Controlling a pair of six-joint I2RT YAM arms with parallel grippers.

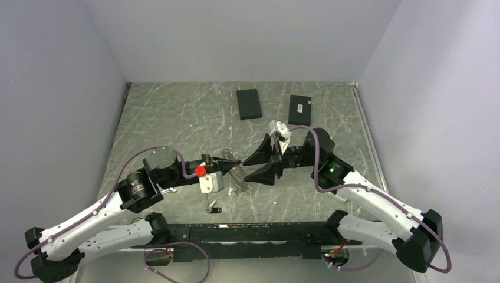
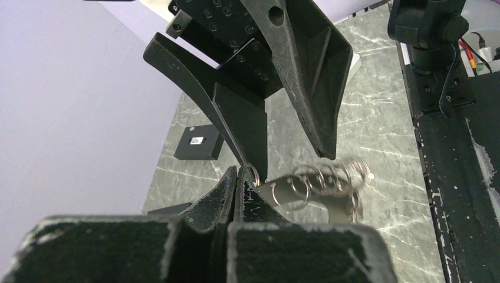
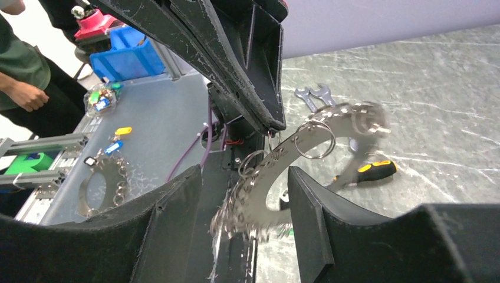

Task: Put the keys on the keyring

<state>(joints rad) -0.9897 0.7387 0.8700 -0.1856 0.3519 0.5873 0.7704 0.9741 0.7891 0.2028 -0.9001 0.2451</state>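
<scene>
The keyring (image 2: 321, 190), a large flat grey metal ring strung with small split rings, hangs tilted above the table. My left gripper (image 2: 237, 178) is shut on one small split ring at its edge; in the top view the left gripper (image 1: 234, 164) is at mid-table. My right gripper (image 3: 244, 177) is open, its two fingers either side of the keyring (image 3: 283, 156) without touching it, and it faces the left gripper in the top view (image 1: 247, 170). Tiny black-headed keys (image 1: 213, 207) lie on the table near the front edge, apart from both grippers.
A black-and-yellow screwdriver (image 3: 370, 172) and two silver wrenches (image 3: 311, 94) lie on the table behind the ring. Two black boxes (image 1: 249, 103) (image 1: 299, 109) sit at the back. A black rail (image 1: 253, 233) runs along the front edge.
</scene>
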